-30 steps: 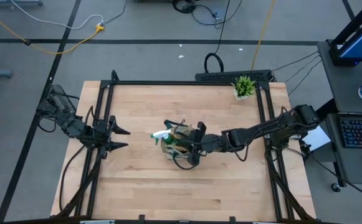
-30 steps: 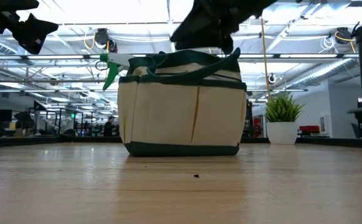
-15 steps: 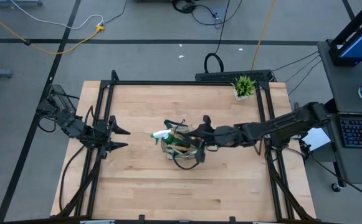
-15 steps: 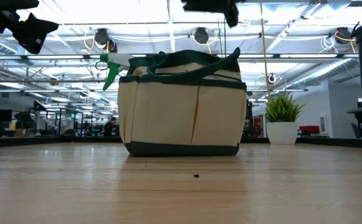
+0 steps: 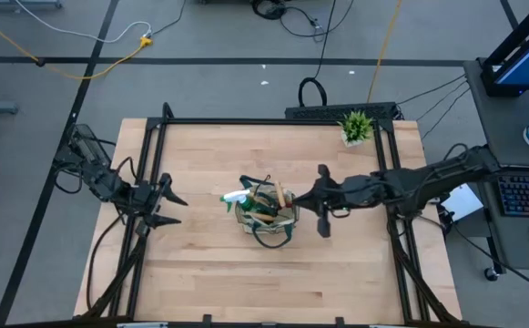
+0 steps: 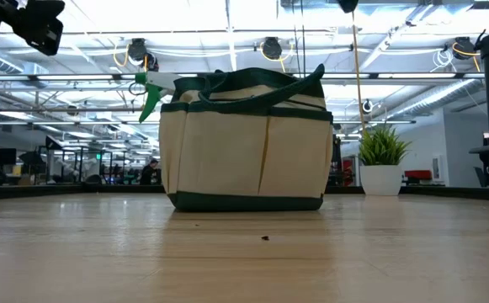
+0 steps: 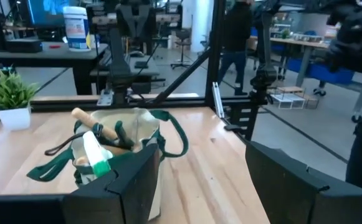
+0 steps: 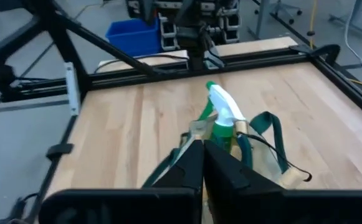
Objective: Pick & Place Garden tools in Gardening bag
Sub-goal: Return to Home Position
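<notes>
I see the bag (image 6: 244, 156) standing upright on the worktop (image 5: 200, 264), roughly at its middle, with its dark loop handles flopped over the rim. The spray bottle (image 8: 221, 115) sits inside it, its white-and-green head poking up past the rim on the side facing my left arm. Two wooden handles (image 7: 96, 124) also stick up out of the bag, leaning toward the opposite side. The rest of what's inside is a jumble of green and dark shapes that I can't sort out.

My right tool (image 8: 203, 149) hangs just beside the bag, on the side away from the spray head. It is clear of the fabric and higher than the rim, since the low view only catches a dark scrap of it at the very top. Its two fingers are pressed together with nothing between them.

My left tool (image 5: 168, 210) is well away from the bag on the spray-head side, pointing toward it. Its fingers are spread wide and it carries nothing. Through its wrist camera I can see the bag off to the left, partly hidden behind one of them.

The plant (image 5: 356, 126) stands well apart from the bag, at the worktop corner behind the right arm.
</notes>
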{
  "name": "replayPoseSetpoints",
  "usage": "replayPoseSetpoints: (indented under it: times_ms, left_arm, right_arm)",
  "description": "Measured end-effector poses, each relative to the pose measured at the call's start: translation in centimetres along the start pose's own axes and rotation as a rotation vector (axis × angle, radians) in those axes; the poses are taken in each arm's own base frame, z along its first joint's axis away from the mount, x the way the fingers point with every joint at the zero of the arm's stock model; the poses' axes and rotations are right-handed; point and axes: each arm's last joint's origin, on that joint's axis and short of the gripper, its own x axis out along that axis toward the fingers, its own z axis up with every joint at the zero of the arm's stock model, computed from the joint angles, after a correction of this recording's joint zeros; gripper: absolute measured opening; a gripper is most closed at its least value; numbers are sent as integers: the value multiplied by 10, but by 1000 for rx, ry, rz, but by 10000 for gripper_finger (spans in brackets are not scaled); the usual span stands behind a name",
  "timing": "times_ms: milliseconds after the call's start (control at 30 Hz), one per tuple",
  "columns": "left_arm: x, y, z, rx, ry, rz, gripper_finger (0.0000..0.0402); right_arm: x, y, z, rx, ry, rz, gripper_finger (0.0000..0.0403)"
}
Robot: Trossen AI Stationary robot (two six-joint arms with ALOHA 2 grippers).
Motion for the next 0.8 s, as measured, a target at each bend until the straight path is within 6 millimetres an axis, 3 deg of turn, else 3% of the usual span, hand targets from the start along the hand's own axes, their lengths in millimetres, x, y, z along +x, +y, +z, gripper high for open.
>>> replayPoseSetpoints:
  times_ms: [400, 800]
  left_arm:
    - [2, 2, 1, 26, -10, 92, 244]
    - [17, 7, -20, 17, -69, 144, 244]
  right_arm:
    - [-45, 6, -5, -69, 30, 70, 1]
    - [-69, -17, -63, 86, -60, 106, 1]
